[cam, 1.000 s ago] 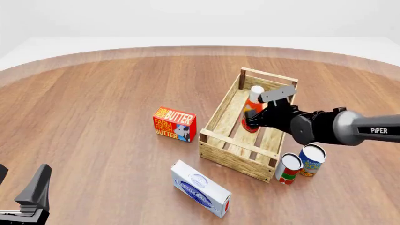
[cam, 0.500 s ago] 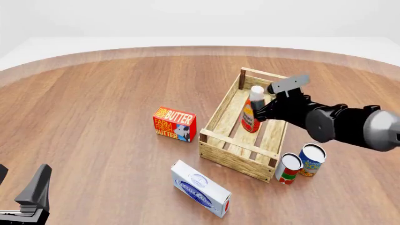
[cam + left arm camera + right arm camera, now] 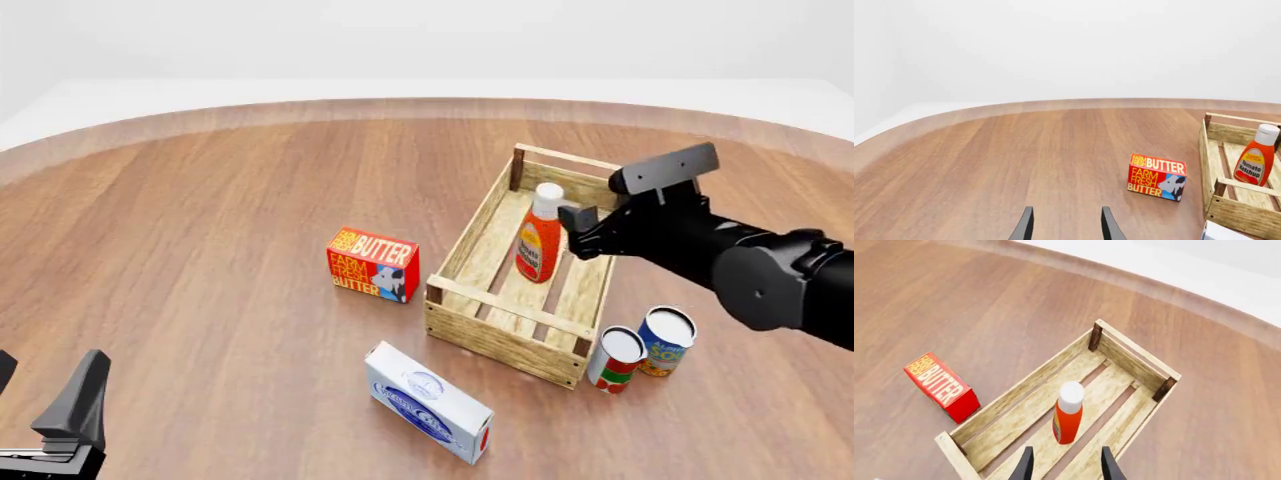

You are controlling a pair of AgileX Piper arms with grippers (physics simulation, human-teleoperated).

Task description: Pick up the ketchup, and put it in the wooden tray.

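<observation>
A round wooden table fills the scene, with a plain white background behind it. I take the wooden tray as my landmark and go from left to right.

Far to the left of the tray and nearer to me, my left end effector hangs low over bare wood. Its two fingers stand apart and hold nothing. Between it and the tray are a red butter box, just left of the tray's long side, and a white box in front of the tray's near left corner.

Inside the tray, about in the middle of its length, the ketchup stands upright on the slats, white cap on top. So its long axis is vertical, across the long axis of the tray, not along it.

Just right of the bottle, above the right side of the tray, is my right end effector. Its fingers are parted, the bottle is not between them, and I see clear space separating them from it. In the right wrist view the bottle lies straight ahead of the fingers and below them. This arm is much the nearer one.

I judge the placing as done; the coming move is only to pull the right arm back without knocking the tall bottle.

Right of the tray's near corner stand two cans.
</observation>
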